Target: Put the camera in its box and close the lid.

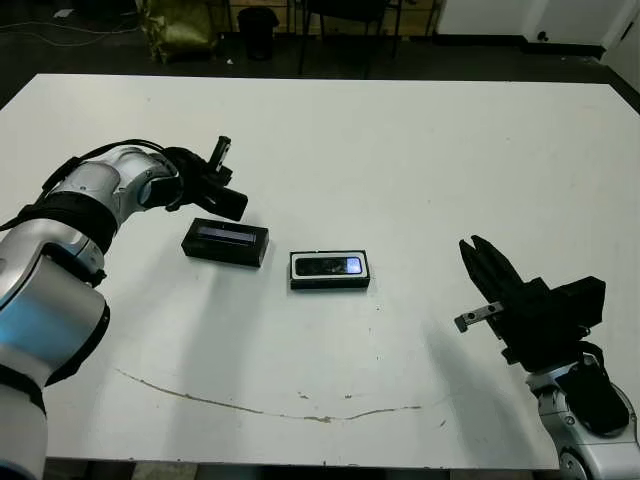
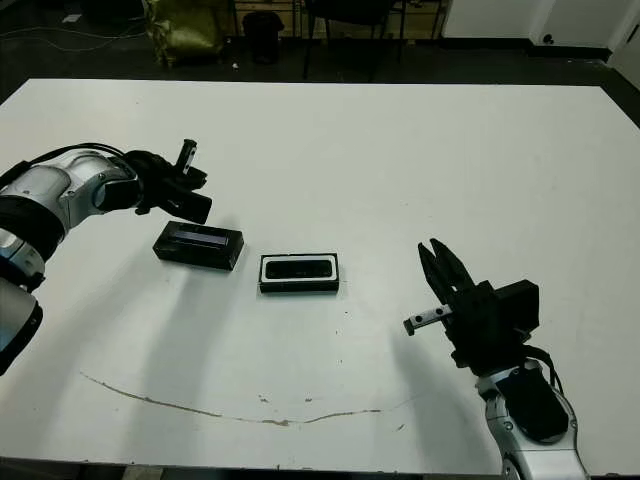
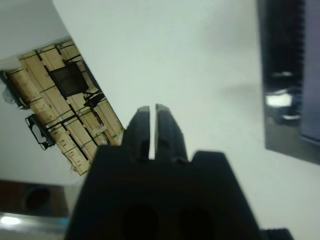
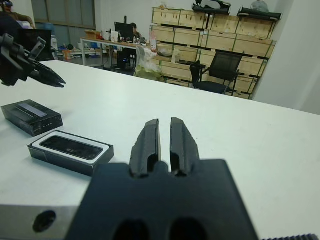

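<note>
The box point(image 1: 329, 283), a shallow black tray with a white lining, lies near the table's middle with the camera point(image 1: 330, 266) flat inside it, a bluish glint on its face. The lid point(image 1: 226, 242), black with a pale stripe, rests on the table just left of the box. My left gripper point(image 1: 236, 206) hovers a little behind the lid, fingers shut and empty. My right gripper point(image 1: 478, 252) is well to the right of the box, near the front edge, slightly open and empty. The right wrist view shows the box point(image 4: 70, 159), the camera point(image 4: 70, 146) and the lid point(image 4: 31, 117).
A thin brown scuff line point(image 1: 250, 405) runs along the table's front. Chairs and a yellow-green bag point(image 1: 180, 28) stand on the floor beyond the far edge. Wooden crates point(image 4: 215, 37) and a person at a desk show far behind.
</note>
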Robot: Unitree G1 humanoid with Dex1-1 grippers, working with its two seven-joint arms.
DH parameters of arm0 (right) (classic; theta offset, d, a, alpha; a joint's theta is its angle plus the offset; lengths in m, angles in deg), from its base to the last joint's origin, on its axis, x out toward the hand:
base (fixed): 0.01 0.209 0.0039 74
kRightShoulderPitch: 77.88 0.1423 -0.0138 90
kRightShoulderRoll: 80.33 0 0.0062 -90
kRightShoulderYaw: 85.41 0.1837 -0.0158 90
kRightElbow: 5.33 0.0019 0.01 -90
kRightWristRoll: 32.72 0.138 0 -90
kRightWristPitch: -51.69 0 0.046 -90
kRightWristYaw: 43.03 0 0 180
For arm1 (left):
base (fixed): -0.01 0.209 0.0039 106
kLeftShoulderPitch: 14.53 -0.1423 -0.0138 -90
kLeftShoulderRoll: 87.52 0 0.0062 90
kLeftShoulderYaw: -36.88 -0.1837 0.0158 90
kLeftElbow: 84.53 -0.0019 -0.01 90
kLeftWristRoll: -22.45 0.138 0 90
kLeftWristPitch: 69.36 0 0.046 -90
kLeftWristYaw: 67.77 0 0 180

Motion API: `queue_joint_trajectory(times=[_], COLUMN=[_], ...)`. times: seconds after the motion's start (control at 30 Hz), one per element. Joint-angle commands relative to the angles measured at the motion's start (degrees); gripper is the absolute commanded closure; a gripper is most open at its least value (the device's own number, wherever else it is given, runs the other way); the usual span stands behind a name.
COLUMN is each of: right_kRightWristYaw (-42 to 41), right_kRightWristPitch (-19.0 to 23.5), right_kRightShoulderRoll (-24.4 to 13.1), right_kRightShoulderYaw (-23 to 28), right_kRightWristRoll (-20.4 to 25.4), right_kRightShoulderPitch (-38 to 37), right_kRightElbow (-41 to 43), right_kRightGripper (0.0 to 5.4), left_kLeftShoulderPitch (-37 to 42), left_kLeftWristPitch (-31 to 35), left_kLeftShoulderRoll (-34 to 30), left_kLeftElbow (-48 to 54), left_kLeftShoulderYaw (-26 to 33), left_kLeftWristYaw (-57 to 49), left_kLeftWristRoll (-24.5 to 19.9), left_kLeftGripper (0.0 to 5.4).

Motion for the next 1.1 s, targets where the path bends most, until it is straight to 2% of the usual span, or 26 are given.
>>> queue_joint_trajectory(times=[0.03,0.17,0.47,0.93,1.03,1.1], right_kRightWristYaw=[0.44,-0.14,0.71,1.25,1.04,0.39], right_kRightWristPitch=[2.0,0.89,1.87,3.19,3.01,1.16], right_kRightShoulderRoll=[-0.59,-0.22,-0.43,-0.01,-0.1,-0.15], right_kRightShoulderYaw=[0.23,0.51,0.02,0.2,0.37,0.4], right_kRightWristRoll=[-0.08,0.83,-0.61,0.65,0.8,0.7], right_kRightShoulderPitch=[-1.14,-1.28,-1.41,-1.85,-2.05,-1.94], right_kRightElbow=[0.52,-0.08,1.22,2.04,2.01,1.09], right_kRightGripper=[5.38,5.38,5.38,5.38,5.38,5.38], left_kLeftShoulderPitch=[-1.65,-1.87,-2.79,-4.48,-4.54,-4.49], left_kLeftWristPitch=[0.67,1.0,0.19,-0.47,-0.46,-0.36], left_kLeftShoulderRoll=[0.23,0.35,-0.7,-2.03,-2.11,-2.31], left_kLeftElbow=[-1.18,-1.73,-1.74,-0.19,-0.33,-0.06], left_kLeftShoulderYaw=[-0.88,-1.58,-1.16,-1.67,-2.04,-2.2], left_kLeftWristYaw=[-0.3,0.42,2.12,3.3,3.46,3.64], left_kLeftWristRoll=[1.05,1.57,0.85,1.48,1.85,2.07], left_kLeftGripper=[5.4,5.4,5.4,5.4,5.4,5.4])
